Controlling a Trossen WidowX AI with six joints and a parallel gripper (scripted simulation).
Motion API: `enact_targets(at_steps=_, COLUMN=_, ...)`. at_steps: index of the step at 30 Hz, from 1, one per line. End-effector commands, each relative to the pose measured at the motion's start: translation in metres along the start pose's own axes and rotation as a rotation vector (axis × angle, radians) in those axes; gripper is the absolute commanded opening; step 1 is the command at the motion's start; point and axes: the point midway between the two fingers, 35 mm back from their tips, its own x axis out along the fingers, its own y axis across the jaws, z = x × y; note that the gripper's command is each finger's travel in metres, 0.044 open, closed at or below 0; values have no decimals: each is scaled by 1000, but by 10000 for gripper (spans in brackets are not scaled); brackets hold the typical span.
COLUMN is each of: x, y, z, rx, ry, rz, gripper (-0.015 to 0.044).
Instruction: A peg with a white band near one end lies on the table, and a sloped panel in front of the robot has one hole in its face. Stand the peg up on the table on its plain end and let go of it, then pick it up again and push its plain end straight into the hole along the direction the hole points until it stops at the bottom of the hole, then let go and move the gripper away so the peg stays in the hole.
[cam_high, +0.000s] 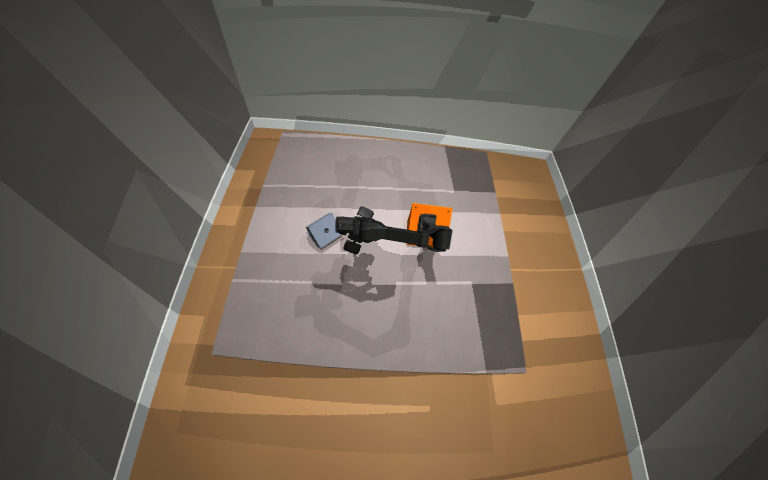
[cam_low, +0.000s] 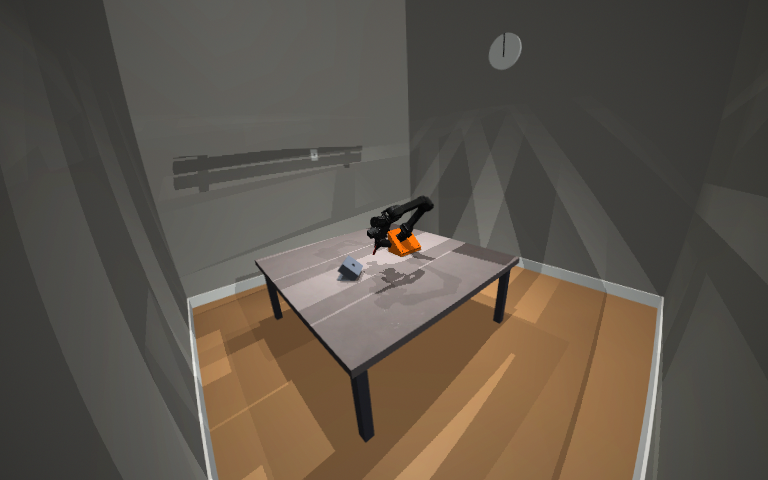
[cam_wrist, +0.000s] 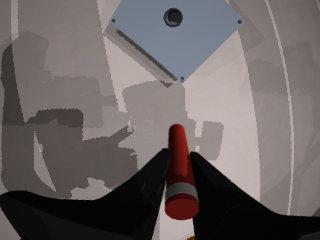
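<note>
in the lower middle of the wrist view, the peg (cam_low: 374, 249) (cam_wrist: 178, 162) is a smooth red cylinder with a pale greyish-white band (cam_wrist: 181, 189) around it, close to its flat round end at six o'clock. beyond the band only a short red section shows; on the other side a longer plain red length reaches up the view, darker along its left edge.

the gripper (cam_high: 357, 229) (cam_low: 378, 243) (cam_wrist: 179, 156) is closed down to a narrow gap around the peg, its two black fingers gripping the shaft from nine and three o'clock. the banded end sits nearest the wrist camera, and the plain end sticks out past the fingertips.

the long axis runs almost from six to twelve o'clock in the wrist view, leaning slightly toward eleven, with the plain end leading away from the camera. in the exterior view the peg is a thin red sliver below the gripper, steeply tilted, its lower end toward seven o'clock. whether that end touches the table (cam_high: 351, 333) (cam_low: 339, 339) (cam_wrist: 225, 90) i cannot tell.

the blue-grey sloped panel (cam_high: 321, 223) (cam_low: 346, 270) (cam_wrist: 185, 47) lies at twelve o'clock from the peg in the wrist view, and toward eight o'clock from it in the exterior view. its round dark hole (cam_high: 326, 230) (cam_low: 353, 264) (cam_wrist: 173, 17) is apart from the peg. in the top view the orange base (cam_high: 420, 210) (cam_low: 398, 247) is at three o'clock from the gripper.
</note>
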Motion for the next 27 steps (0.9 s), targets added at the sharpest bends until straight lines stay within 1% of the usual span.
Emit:
enact_targets(at_steps=1, x=1, y=3, z=10, rx=11, ry=-31, rz=-18, gripper=0)
enact_targets(at_steps=27, x=-8, y=27, z=61, rx=61, ry=-239, rz=-77, gripper=0)
